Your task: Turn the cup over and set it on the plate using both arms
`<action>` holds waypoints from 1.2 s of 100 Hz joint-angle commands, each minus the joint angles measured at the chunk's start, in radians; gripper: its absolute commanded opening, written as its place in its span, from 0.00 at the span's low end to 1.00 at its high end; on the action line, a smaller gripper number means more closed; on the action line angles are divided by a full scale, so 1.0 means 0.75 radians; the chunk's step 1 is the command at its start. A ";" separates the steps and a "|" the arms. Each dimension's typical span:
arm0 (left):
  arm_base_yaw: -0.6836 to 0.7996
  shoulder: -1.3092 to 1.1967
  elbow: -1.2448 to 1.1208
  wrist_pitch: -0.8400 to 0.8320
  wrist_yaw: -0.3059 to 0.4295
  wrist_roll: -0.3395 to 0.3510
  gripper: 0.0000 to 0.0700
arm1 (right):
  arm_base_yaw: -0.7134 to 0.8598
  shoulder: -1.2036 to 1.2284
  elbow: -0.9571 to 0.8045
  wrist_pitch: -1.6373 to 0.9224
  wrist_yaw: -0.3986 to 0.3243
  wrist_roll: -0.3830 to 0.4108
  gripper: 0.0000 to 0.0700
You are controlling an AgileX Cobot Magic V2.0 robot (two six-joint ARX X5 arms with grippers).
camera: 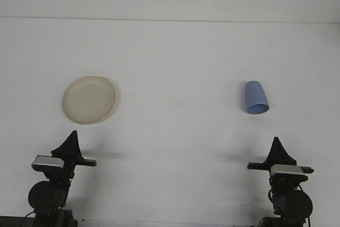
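Blue cup [256, 98] on its side, right half of white table [175, 67]; cream plate [88, 99] well apart at left; left gripper [70, 143] and right gripper [277, 150] near front edge, fingers seemingly pressed together, holding nothing.

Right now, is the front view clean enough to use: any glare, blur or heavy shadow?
Front view: even, flat light, no glare; soft, slightly grainy focus; faint shadows beside the plate, the blue cup and both grippers; white table looks washed out.
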 commanded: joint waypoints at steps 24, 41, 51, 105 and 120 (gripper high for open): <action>-0.002 -0.002 -0.027 0.013 -0.005 0.006 0.02 | 0.000 -0.001 0.019 0.007 -0.007 0.010 0.00; -0.002 -0.002 -0.027 0.013 -0.005 0.006 0.02 | 0.001 -0.001 0.120 -0.082 -0.007 0.009 0.00; -0.002 -0.002 -0.027 0.013 -0.005 0.006 0.02 | 0.001 0.001 0.204 -0.166 -0.007 0.009 0.00; -0.002 -0.002 -0.027 0.013 -0.005 0.006 0.02 | 0.001 0.513 0.930 -0.868 -0.010 0.005 0.00; -0.002 -0.002 -0.027 0.013 -0.005 0.006 0.02 | 0.001 0.682 1.116 -1.073 -0.011 0.005 0.00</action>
